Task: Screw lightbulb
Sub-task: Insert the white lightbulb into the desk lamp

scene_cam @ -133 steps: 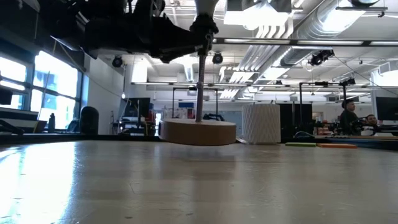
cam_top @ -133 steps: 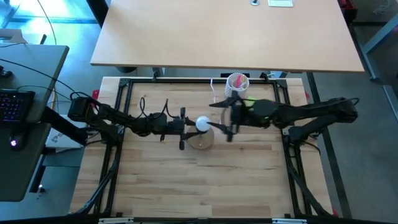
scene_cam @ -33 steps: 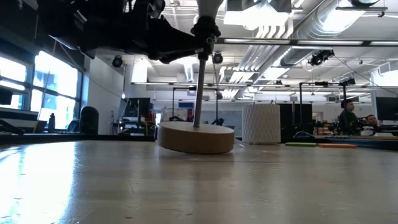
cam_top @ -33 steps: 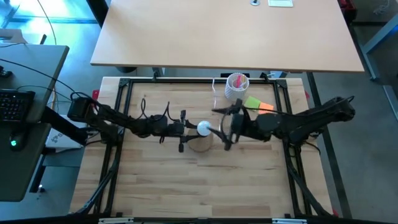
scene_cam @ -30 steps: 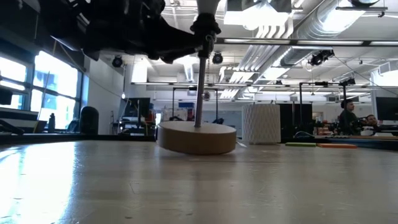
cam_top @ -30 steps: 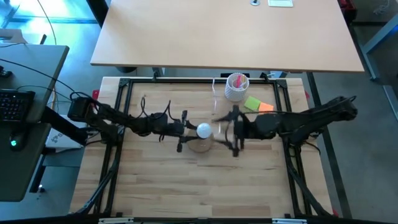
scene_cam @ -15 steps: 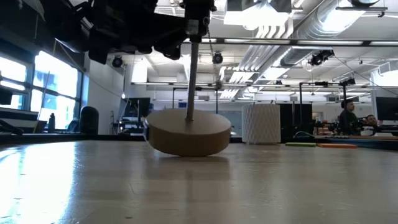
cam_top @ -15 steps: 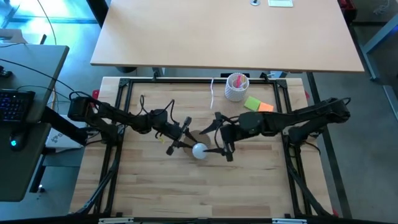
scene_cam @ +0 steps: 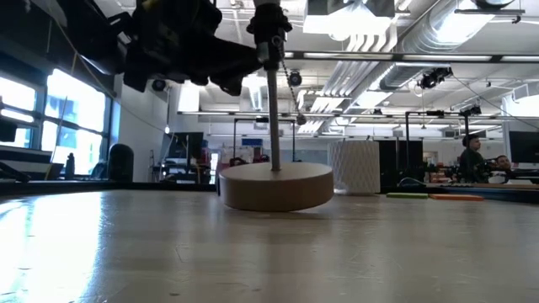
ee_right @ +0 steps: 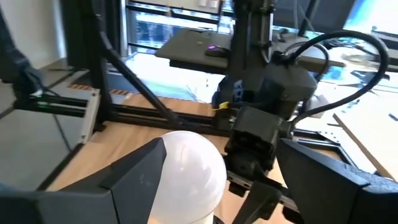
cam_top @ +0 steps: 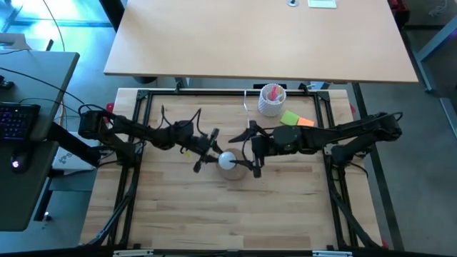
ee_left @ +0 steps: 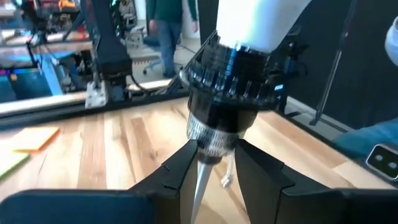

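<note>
High view: the lightbulb (cam_top: 226, 160) sits on the stand, between the left gripper (cam_top: 207, 150) and the right gripper (cam_top: 250, 151).

Low view: the stand (scene_cam: 276, 186) base tilts slightly.

Left wrist view: fingers clamp the stem under the socket (ee_left: 227, 70).

Right wrist view: fingers apart, flanking the bulb. Keep the stand steady and the bulb straight while turning.

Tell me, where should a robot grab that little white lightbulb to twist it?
Probably the lightbulb's rounded white dome, coming from the right side. The left end effector clamps the stem under the black socket, so only the dome is exposed. The right end effector's fingers straddle it.
</note>
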Action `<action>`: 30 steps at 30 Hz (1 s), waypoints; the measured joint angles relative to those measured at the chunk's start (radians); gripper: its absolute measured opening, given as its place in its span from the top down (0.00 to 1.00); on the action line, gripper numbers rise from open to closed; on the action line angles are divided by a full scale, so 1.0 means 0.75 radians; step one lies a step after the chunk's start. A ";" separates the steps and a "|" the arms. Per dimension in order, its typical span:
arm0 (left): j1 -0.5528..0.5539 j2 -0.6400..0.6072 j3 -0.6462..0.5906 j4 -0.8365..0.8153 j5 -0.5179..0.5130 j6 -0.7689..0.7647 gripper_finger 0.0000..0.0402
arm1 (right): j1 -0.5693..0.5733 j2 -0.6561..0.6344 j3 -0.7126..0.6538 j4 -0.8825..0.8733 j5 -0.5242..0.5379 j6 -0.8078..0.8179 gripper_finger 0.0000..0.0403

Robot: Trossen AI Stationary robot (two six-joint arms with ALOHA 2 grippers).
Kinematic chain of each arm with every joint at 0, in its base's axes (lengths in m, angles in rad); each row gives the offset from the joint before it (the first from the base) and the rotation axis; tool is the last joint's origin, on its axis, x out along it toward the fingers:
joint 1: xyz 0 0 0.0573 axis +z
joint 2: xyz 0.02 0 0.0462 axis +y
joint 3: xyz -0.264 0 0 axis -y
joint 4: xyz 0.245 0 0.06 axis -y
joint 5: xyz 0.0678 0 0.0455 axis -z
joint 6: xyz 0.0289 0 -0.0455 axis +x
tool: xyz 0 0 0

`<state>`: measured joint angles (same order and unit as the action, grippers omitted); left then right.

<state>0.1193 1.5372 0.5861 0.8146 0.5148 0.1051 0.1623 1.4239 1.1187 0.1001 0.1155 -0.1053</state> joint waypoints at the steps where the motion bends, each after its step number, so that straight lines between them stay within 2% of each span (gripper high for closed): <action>1: 0.008 0.000 0.000 -0.018 0.000 0.002 0.74 | 0.000 0.000 0.000 -0.007 0.019 0.000 0.23; 9: 0.053 0.003 0.000 -0.120 -0.045 0.037 0.63 | 0.000 -0.005 0.000 -0.021 0.132 -0.007 0.23; 15: 0.063 0.003 0.001 -0.148 -0.035 0.110 0.56 | 0.012 -0.075 -0.003 -0.153 0.257 0.010 0.23; 20: 0.079 0.003 0.000 -0.153 -0.034 0.114 0.55 | 0.046 -0.141 -0.006 -0.281 0.297 0.098 0.23; 24: 0.079 0.003 0.000 -0.105 -0.033 0.030 0.55 | 0.088 -0.145 -0.006 -0.348 0.307 0.146 0.23; 30: 0.061 0.041 0.000 -0.034 -0.032 -0.054 0.55 | 0.162 -0.145 -0.006 -0.353 0.411 0.165 0.23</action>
<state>0.1648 1.5680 0.5861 0.7892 0.4908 0.0646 0.2840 1.3148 1.1145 -0.1647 0.4236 0.0186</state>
